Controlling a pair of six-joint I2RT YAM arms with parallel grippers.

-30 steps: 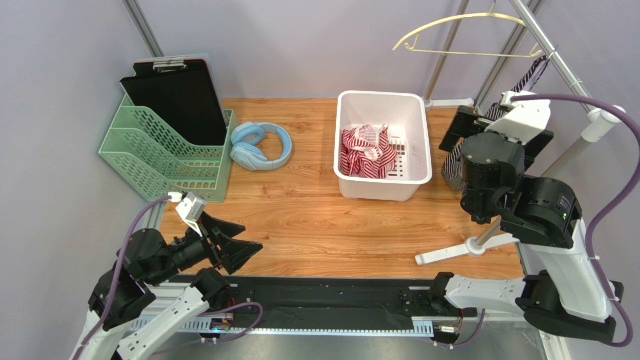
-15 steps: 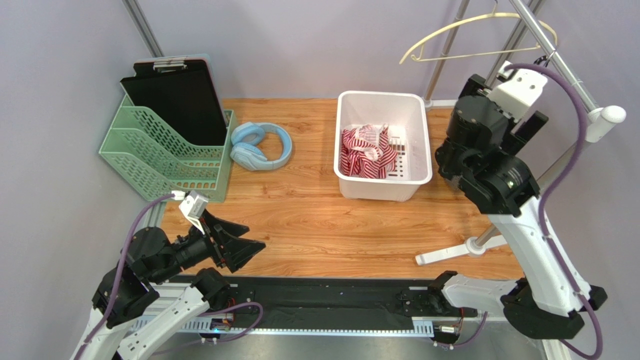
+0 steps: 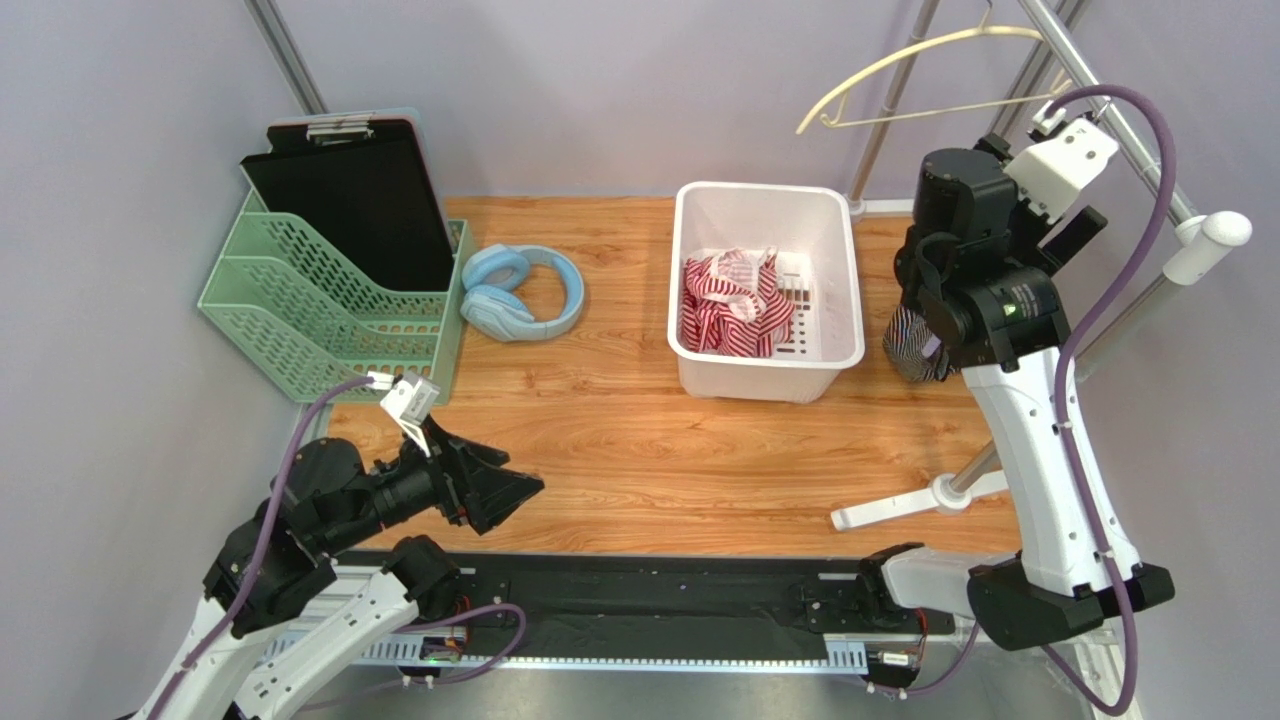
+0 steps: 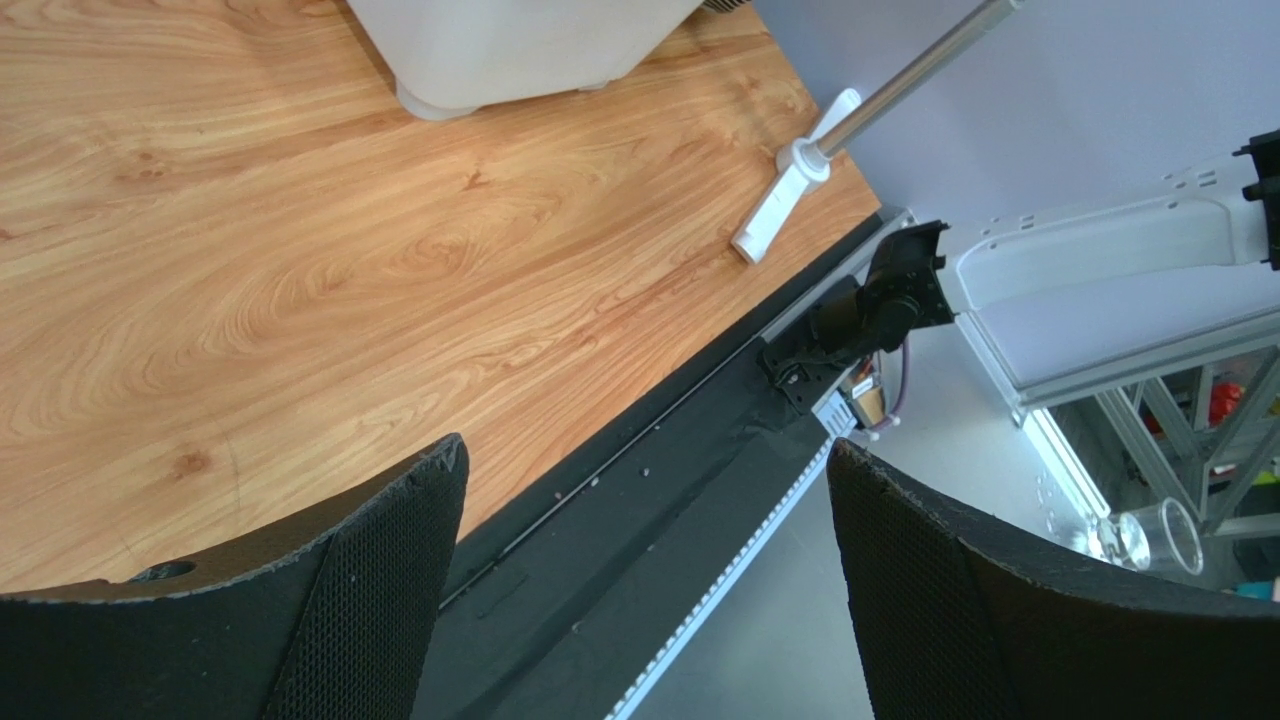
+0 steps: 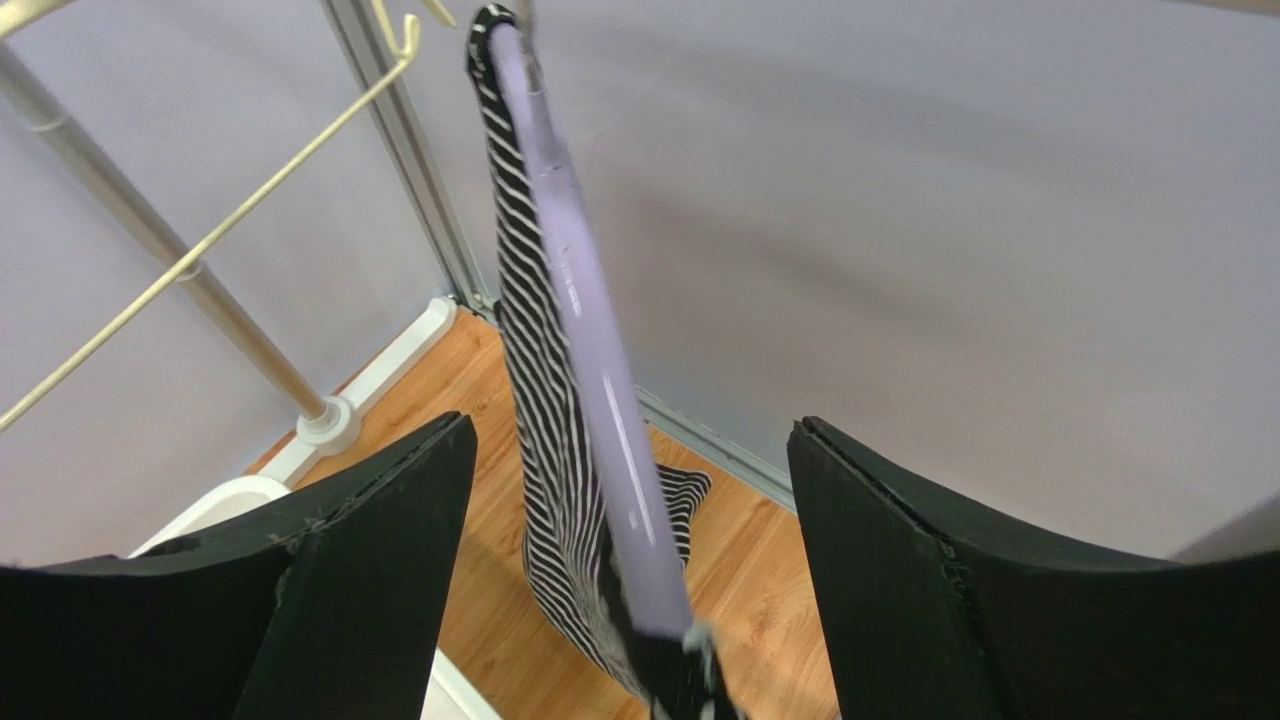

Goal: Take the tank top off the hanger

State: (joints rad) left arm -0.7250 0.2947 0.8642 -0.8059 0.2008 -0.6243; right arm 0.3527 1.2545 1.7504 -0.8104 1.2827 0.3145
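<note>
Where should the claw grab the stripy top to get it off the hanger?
Probably the cloth of the tank top just under the purple hanger. It hangs thin and edge-on between the open fingers of the right claw, so come straight forward, one finger either side, and pinch the cloth, not the hanger.
</note>
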